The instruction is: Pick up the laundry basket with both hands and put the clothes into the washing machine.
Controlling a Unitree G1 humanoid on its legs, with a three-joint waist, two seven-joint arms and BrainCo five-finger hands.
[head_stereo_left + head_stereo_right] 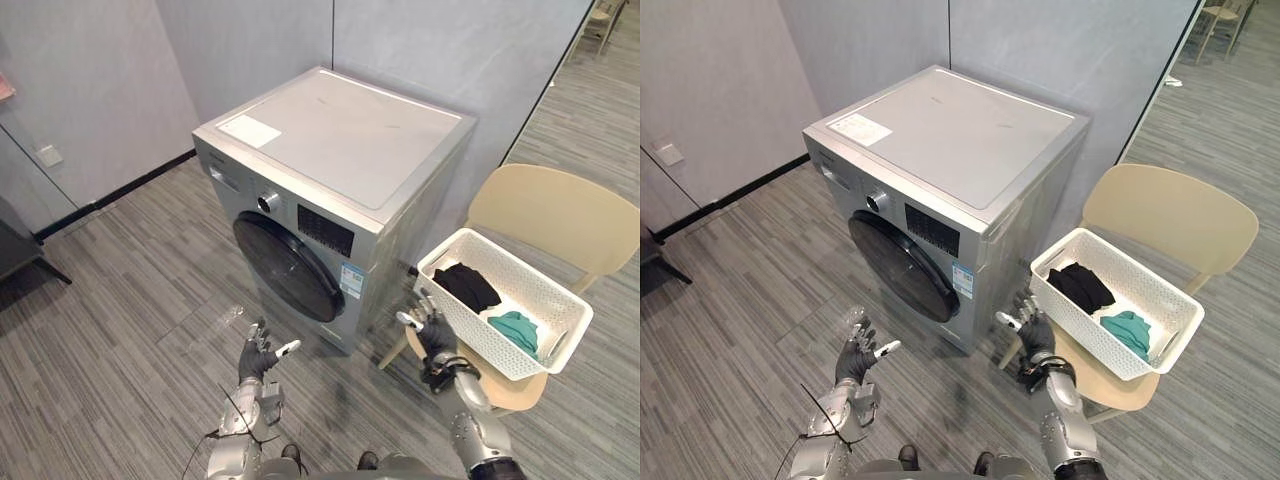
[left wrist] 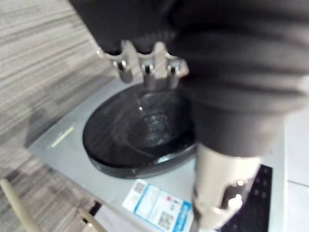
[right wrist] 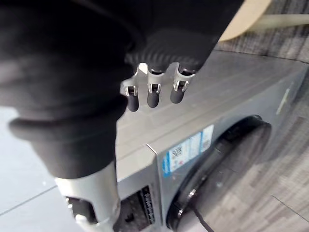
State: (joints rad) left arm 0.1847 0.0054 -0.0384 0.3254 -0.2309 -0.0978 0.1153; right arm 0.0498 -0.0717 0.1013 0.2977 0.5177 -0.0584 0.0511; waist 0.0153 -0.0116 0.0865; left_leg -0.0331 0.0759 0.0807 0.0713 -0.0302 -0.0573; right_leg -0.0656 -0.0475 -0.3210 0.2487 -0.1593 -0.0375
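Laundry basket (image 1: 500,355) holds black garment (image 1: 467,285) and teal garment (image 1: 517,330); left robot hand (image 1: 258,355) and right robot hand (image 1: 433,335) both released.

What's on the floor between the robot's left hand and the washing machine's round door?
A clear plastic item: the left eye view shows it on the floor between the left hand and the closed door of the washing machine.

One washer (image 1: 350,140), one basket (image 1: 478,343), one chair (image 1: 555,210) — two garments (image 1: 466,285) (black, teal (image 1: 516,330)).

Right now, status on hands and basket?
Left hand and right hand open, empty. Laundry basket, clothes inside, on chair near right hand. Washing machine door shut.
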